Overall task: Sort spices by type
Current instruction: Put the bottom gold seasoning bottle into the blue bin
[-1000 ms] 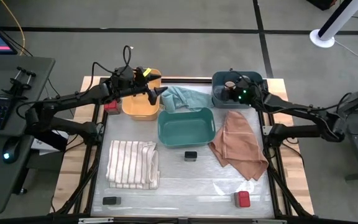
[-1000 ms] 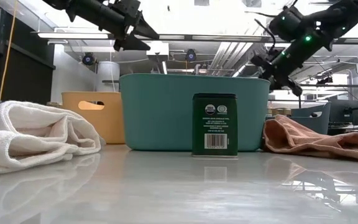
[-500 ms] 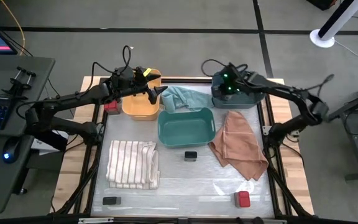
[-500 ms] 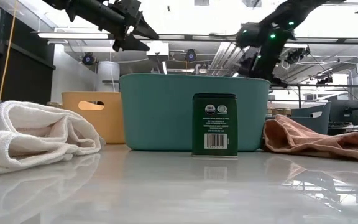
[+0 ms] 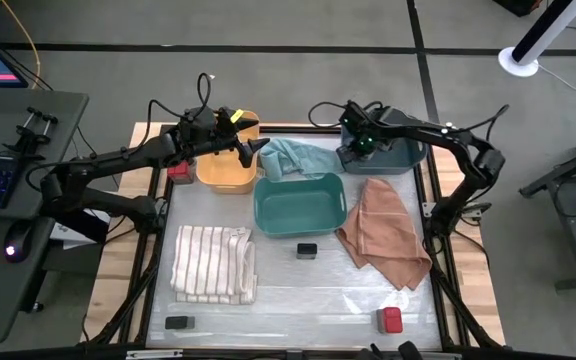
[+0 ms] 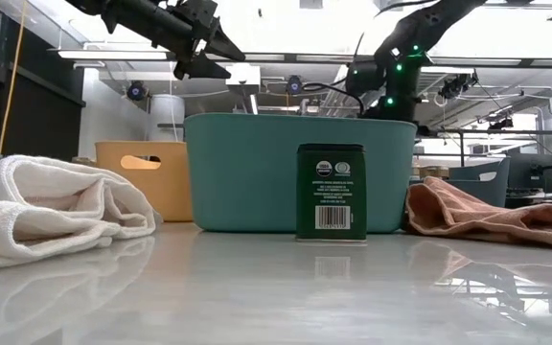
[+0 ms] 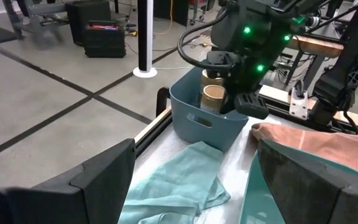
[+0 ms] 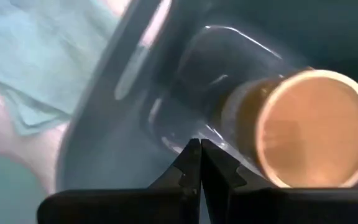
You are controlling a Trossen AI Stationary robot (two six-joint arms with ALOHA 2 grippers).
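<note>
Since the earlier frame, right pincer (image 5: 359, 143) has turned and dipped at the left rim of the far-right blue bin (image 5: 408, 157), fingers pressed together, empty. Tan-lidded jars (image 7: 214, 96) sit inside that bin. Left pincer (image 5: 250, 147) hangs spread, unloaded, beside the yellow bin (image 5: 220, 172).

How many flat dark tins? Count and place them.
2: one tin just before the teal bin, one near the table's front-left corner. Others may be hidden.
</note>
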